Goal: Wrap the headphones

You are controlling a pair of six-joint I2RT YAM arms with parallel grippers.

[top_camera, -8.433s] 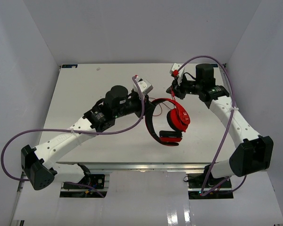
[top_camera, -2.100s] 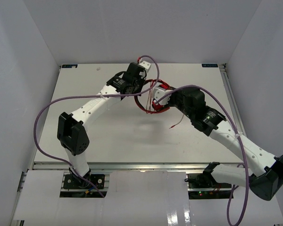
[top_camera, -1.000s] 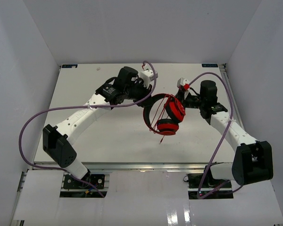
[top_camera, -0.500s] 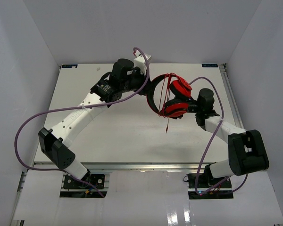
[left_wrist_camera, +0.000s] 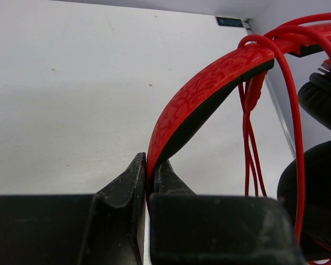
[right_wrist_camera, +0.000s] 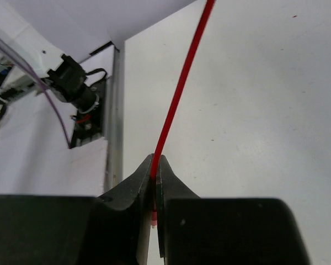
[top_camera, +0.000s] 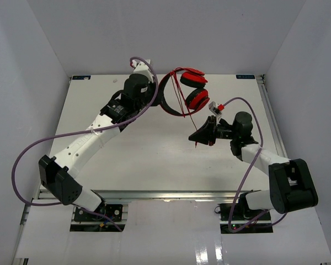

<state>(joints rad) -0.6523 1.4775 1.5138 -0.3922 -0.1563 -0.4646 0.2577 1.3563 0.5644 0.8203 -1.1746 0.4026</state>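
The red headphones (top_camera: 190, 91) hang in the air over the far middle of the table. My left gripper (top_camera: 158, 101) is shut on the black-and-red headband (left_wrist_camera: 198, 105). The two round ear cups (top_camera: 197, 99) sit at the right of the band, dark pads showing in the left wrist view (left_wrist_camera: 314, 182). Several turns of thin red cable (top_camera: 180, 99) cross the band (left_wrist_camera: 248, 143). My right gripper (top_camera: 197, 136) is shut on the cable's free end (right_wrist_camera: 176, 99), low and in front of the headphones, with the cable running taut up to them.
The white table (top_camera: 127, 154) ends at a metal rail (right_wrist_camera: 115, 110) on the near side, with the arm bases below it. White walls stand on three sides. Purple arm cables (top_camera: 22, 165) loop off both arms.
My left gripper has moved the headphones toward the far edge. My right gripper has pulled away from the cups, down and toward the near side, holding the cable end.
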